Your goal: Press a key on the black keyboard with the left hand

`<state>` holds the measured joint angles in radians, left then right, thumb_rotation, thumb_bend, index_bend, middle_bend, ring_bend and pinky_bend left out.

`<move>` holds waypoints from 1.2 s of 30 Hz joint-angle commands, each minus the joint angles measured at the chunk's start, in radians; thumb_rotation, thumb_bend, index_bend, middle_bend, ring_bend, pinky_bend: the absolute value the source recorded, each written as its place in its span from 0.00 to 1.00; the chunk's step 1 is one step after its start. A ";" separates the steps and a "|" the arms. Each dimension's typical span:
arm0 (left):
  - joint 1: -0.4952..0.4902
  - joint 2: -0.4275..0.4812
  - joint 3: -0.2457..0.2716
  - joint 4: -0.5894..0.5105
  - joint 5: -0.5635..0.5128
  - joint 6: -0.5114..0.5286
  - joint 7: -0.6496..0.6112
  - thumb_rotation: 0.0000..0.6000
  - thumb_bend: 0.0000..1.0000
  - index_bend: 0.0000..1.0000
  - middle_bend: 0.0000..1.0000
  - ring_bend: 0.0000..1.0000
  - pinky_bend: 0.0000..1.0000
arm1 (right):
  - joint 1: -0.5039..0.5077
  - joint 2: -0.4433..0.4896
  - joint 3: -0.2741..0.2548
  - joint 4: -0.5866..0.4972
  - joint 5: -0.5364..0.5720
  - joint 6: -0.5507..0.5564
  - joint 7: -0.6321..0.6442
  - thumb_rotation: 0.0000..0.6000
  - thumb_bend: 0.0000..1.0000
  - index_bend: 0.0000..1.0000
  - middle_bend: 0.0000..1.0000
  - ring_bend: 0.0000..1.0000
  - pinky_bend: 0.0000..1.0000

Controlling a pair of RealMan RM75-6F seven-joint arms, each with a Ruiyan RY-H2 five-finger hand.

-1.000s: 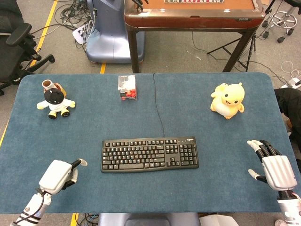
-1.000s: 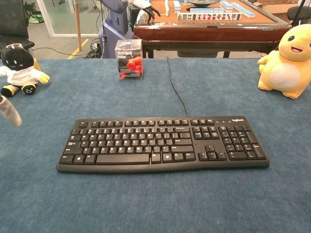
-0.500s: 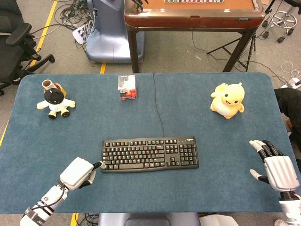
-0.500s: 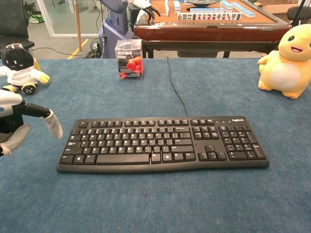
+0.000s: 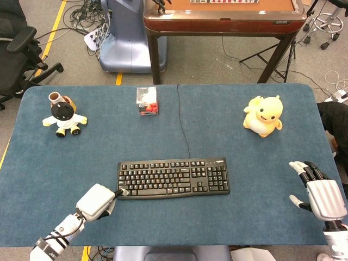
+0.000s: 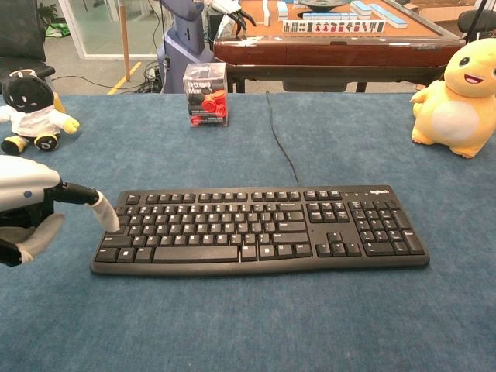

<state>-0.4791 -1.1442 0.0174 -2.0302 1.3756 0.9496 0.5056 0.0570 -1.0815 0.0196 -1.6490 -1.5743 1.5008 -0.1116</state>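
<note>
Left hand (image 5: 97, 200) now nearer, one fingertip (image 6: 106, 218) above flat black keyboard (image 6: 260, 228), other fingers curled, holding nothing

Head view looks down; chest view low, forward — both share keyboard (image 5: 173, 178).

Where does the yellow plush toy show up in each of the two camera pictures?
Head view: the yellow plush toy sits upper right on the blue table mat, beyond the black keyboard.
Chest view: the toy is at the far right edge, partly cut off.
Shared landmark: the keyboard's black cable, running away to the toy's left.
</note>
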 commanded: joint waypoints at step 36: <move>-0.174 -0.127 0.010 0.033 -0.295 -0.070 0.145 1.00 0.80 0.19 1.00 0.92 1.00 | -0.004 0.006 0.002 -0.004 0.005 -0.001 0.004 1.00 0.02 0.21 0.23 0.14 0.47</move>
<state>-0.6473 -1.2659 0.0289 -2.0024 1.0876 0.8797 0.6517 0.0536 -1.0755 0.0210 -1.6529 -1.5695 1.4989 -0.1085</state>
